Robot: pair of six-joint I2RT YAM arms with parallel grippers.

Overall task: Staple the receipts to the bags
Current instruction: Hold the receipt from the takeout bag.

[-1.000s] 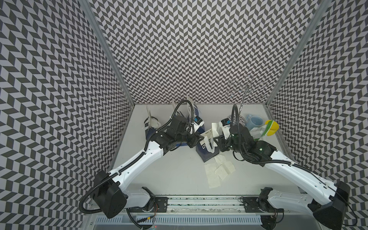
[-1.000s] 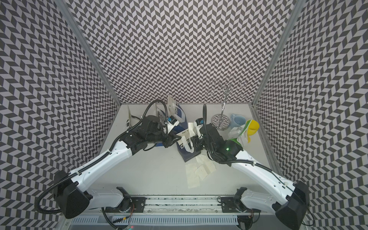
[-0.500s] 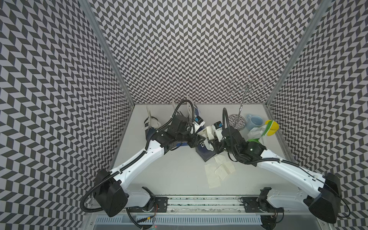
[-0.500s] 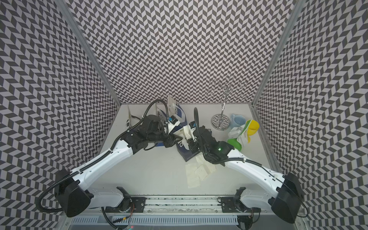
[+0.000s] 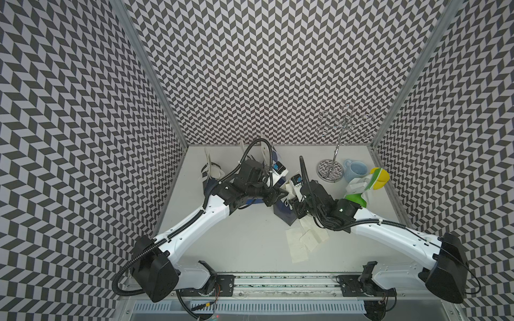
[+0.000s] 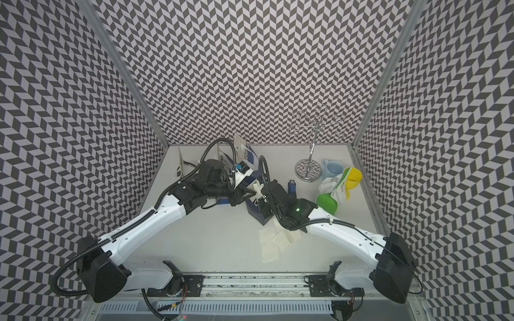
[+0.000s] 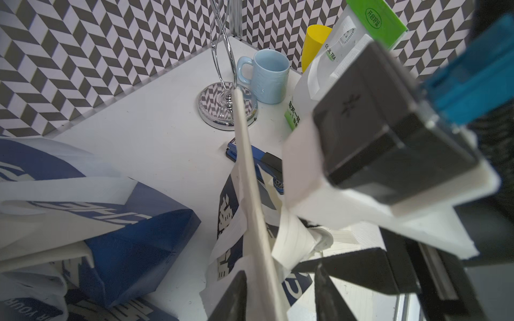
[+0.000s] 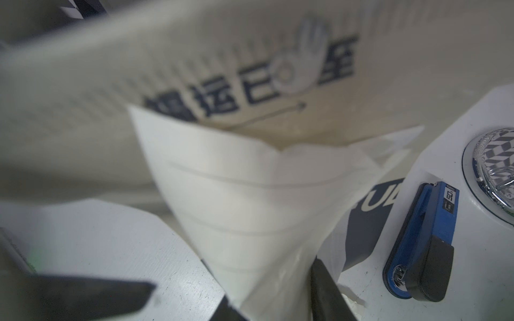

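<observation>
Receipt-positioning, it seems: right gripper (image 8: 269, 278) holds a receipt at a blue bag's opening, left gripper (image 7: 279, 271) jaws gape around a white strap (image 7: 250, 172) — next likely needs the stapler — other receipts (image 5: 303, 239) at five o'clock of the bag — stapler (image 8: 425, 241) at one o'clock.

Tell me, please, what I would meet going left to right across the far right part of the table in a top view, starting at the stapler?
In order: dark blue stapler → chrome mug tree → light blue mug → yellow cup. The green and white bag overlaps mug and cup, so it is left out.
</observation>
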